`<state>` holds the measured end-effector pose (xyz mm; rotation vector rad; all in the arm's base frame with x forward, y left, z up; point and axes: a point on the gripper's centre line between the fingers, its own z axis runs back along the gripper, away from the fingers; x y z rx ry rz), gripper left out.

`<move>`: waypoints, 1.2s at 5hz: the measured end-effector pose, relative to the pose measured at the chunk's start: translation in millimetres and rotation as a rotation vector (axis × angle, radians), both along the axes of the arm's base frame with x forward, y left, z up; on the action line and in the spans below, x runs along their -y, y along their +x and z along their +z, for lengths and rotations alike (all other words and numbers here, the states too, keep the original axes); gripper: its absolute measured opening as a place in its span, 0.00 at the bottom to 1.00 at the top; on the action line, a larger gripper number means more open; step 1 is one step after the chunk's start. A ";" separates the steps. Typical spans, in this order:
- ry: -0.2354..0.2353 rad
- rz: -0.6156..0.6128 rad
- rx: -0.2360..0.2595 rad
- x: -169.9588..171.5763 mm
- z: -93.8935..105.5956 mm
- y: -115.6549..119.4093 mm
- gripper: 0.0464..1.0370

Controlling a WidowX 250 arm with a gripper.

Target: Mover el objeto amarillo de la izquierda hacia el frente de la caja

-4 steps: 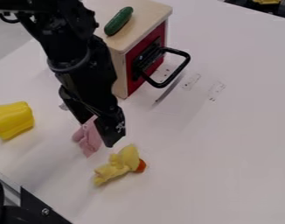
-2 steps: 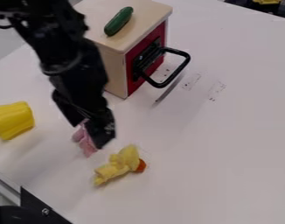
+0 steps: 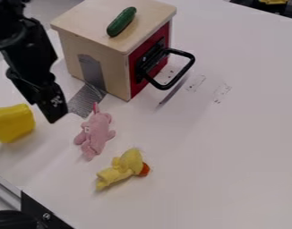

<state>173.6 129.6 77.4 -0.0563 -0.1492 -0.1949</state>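
Observation:
The black gripper (image 3: pixel 40 112) hangs at the left, just right of and slightly above the yellow object (image 3: pixel 14 123) at the left edge. Its fingers stand apart with nothing seen held between them. The yellow object is smooth and chunky, resting on the white table. A wooden box (image 3: pixel 106 60) stands at the upper middle; its red side, with a black handle (image 3: pixel 187 67), faces right.
A pink plush toy (image 3: pixel 94 134) lies right of the gripper, and a yellow plush duck (image 3: pixel 121 170) below it. A green cucumber (image 3: pixel 121 21) rests on the box. Silver tape (image 3: pixel 85 100) runs from the box's left side onto the table (image 3: pixel 220 156).
The gripper has moved left from above the pink plush toy to near the yellow object, uncovering the toy and the box's left side. The objects have stayed put.

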 end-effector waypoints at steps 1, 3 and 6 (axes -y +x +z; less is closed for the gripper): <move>0.012 -0.100 0.054 -32.5 5.9 6.3 0.96; 0.075 -0.215 0.095 -54.2 4.0 7.7 0.96; 0.118 -0.134 -0.016 -54.7 -40.4 -4.6 0.96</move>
